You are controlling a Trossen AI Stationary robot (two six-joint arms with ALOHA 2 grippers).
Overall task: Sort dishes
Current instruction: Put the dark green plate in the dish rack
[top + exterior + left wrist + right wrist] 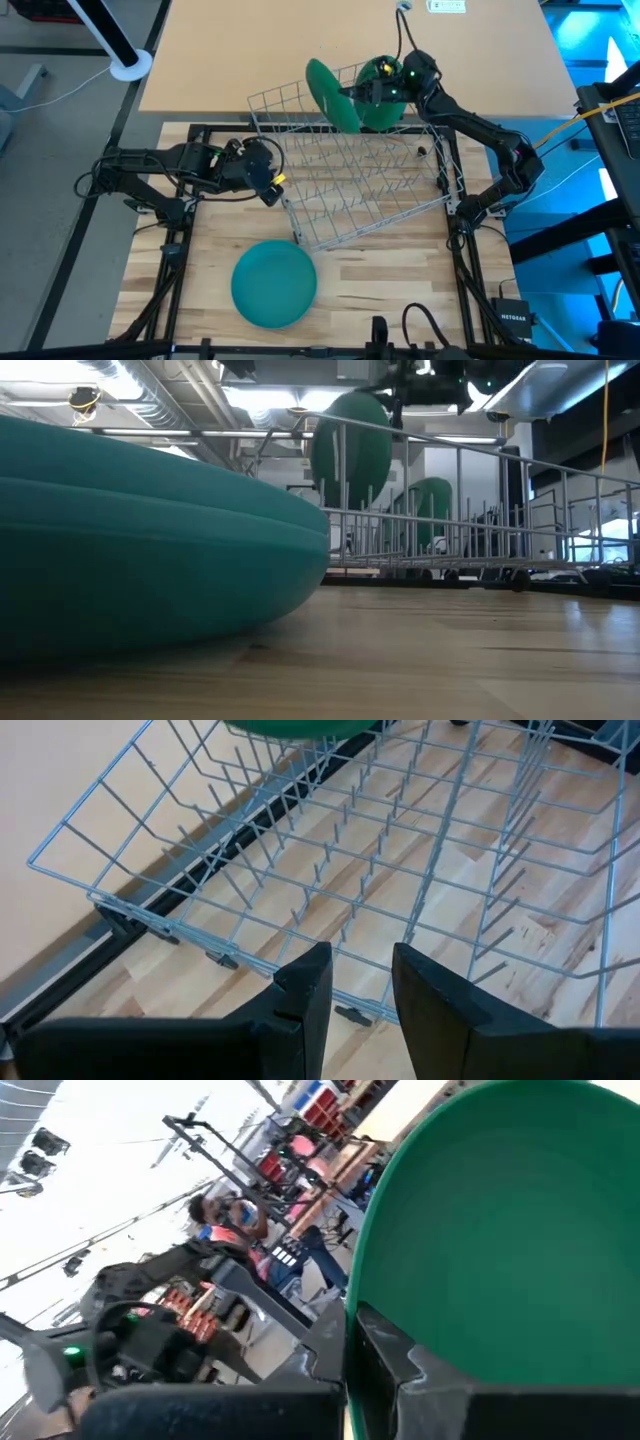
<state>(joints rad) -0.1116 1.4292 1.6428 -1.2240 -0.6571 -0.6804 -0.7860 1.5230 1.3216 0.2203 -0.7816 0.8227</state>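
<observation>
— Right, what does the right gripper (pixel 362 93) have, top centre of the overhead frame?

— Clamped on the rim of a green plate (pixel 333 96), held on edge and tilted over the far side of the wire rack (pixel 350 170). Its own wrist camera shows that plate (pixel 510 1240) filling the right half of the frame, with a dark finger (pixel 385 1360) pressed against its edge.

— Any plate already in the rack?

— One more green plate (pixel 385 105) stands upright just behind the held one, at the rack's far edge. From table level both show through the wires: the held plate (pixel 350 448) higher, the standing plate (pixel 432 510) lower and to its right.

— And the left gripper (pixel 270 185)?

— Left of centre overhead, beside the middle of the rack's left edge. Fingers (pixel 305 1005) parted, nothing between them, with the rack's tines (pixel 380 860) ahead.

— What is left on the table?

— A teal plate (pixel 274 284) lying flat on the wooden table (pixel 400 280), lower centre overhead, well apart from both grippers. It fills the left side of the low view (pixel 150 540).
</observation>
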